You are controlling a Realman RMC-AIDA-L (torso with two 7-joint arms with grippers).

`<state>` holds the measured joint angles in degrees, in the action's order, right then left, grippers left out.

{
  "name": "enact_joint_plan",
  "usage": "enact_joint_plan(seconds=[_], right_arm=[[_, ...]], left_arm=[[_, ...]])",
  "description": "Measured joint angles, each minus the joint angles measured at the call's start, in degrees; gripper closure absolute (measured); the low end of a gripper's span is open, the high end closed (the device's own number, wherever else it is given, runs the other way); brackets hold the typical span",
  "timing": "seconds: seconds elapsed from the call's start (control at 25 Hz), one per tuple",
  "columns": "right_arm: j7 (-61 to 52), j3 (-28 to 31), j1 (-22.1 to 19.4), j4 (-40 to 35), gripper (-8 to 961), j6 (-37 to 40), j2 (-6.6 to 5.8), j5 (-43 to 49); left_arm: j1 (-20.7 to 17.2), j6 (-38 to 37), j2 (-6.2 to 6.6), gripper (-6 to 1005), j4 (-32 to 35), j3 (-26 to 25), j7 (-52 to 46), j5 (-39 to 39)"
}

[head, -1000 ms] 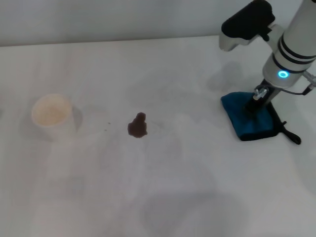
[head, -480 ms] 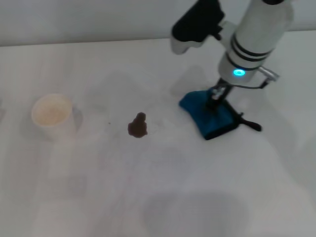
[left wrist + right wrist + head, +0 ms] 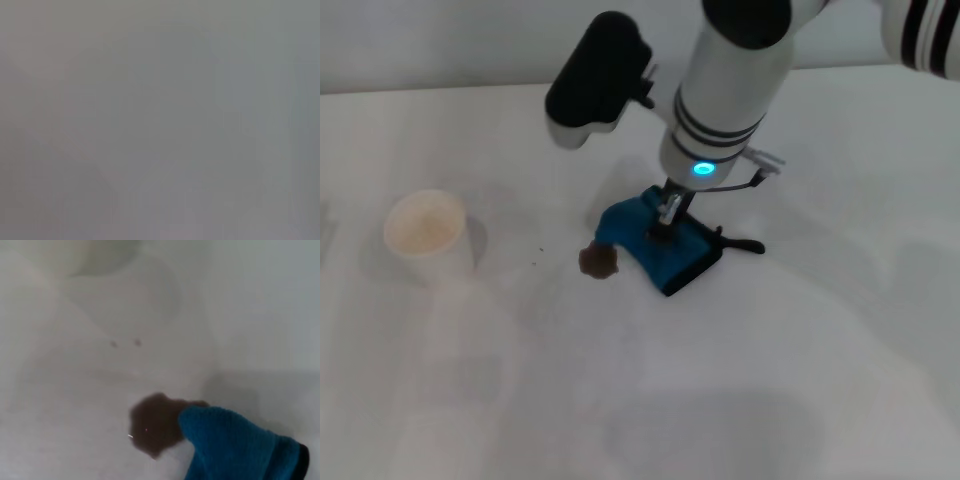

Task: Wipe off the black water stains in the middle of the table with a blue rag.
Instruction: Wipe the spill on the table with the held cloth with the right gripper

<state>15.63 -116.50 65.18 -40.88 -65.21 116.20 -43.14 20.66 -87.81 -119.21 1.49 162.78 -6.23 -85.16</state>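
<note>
Wipe step is on rn, I reckon: my right tool (image 3: 665,218) is pinched shut on the blue rag (image 3: 655,247), pressing it on the white surface (image 3: 770,380). Rag's leading edge just touches the black water stains (image 3: 597,262), which sit on the paper-cup (image 3: 423,233) side. Next move imo: sweep the rag fully over the blotch w/ pressure kept. Left tool isn't in view.

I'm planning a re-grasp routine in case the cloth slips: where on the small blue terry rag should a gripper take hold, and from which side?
Probably from above, pinching the raised fold in the middle of the blue terry rag, where the right gripper now sits. The cloth lies bunched on the white table, its leading edge at the dark stain, so its flat edges offer little to grip.
</note>
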Motion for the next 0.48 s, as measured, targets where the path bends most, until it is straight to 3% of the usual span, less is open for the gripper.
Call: enact_joint_plan(seconds=[0.28, 0.48], right_arm=[[-0.6, -11.1, 2.8, -1.9, 913, 3.5, 0.0, -9.7], [0.5, -12.7, 2.7, -5.1, 910, 4.0, 0.0, -12.2]], left_arm=[[0.3, -0.1, 0.07, 109, 1.3, 0.0, 0.1, 0.9], [-0.1, -0.1, 0.06, 109, 1.8, 0.0, 1.8, 1.2]])
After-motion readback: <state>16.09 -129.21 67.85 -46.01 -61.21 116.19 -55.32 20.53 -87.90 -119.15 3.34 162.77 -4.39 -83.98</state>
